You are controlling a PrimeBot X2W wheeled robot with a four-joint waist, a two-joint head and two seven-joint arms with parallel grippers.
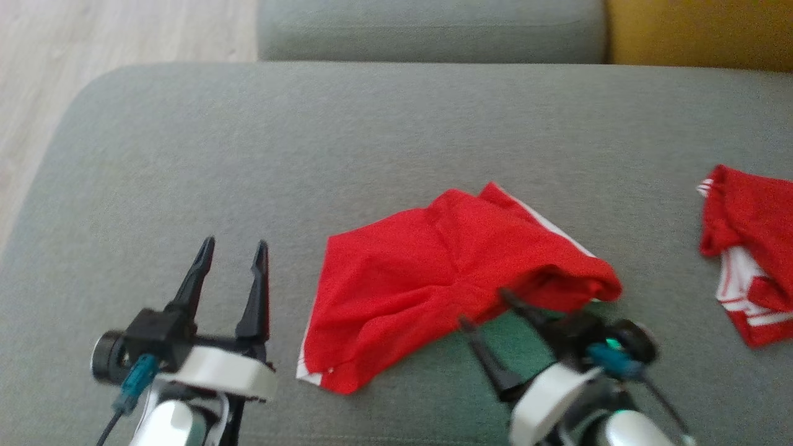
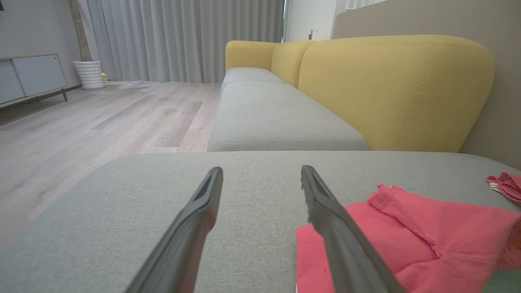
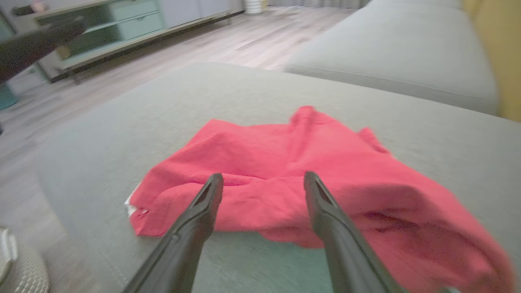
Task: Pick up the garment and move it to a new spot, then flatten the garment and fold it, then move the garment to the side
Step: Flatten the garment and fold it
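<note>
A red garment point(image 1: 446, 272) with white side stripes lies crumpled near the front middle of the grey sofa cushion point(image 1: 372, 136); it shows too in the left wrist view point(image 2: 411, 240) and the right wrist view point(image 3: 309, 171). My left gripper point(image 1: 234, 248) hovers open just left of the garment, with nothing between its fingers point(image 2: 203, 215). At the garment's near right edge my right gripper point(image 1: 486, 310) is open, its fingertips point(image 3: 213, 191) pointing at the cloth's front hem and apart from it.
A second red and white garment point(image 1: 749, 248) lies at the cushion's right edge. Yellow backrests point(image 2: 390, 85) stand behind the grey seats. Wooden floor point(image 2: 81, 130) lies to the left, with a low cabinet point(image 3: 122, 24) beyond it.
</note>
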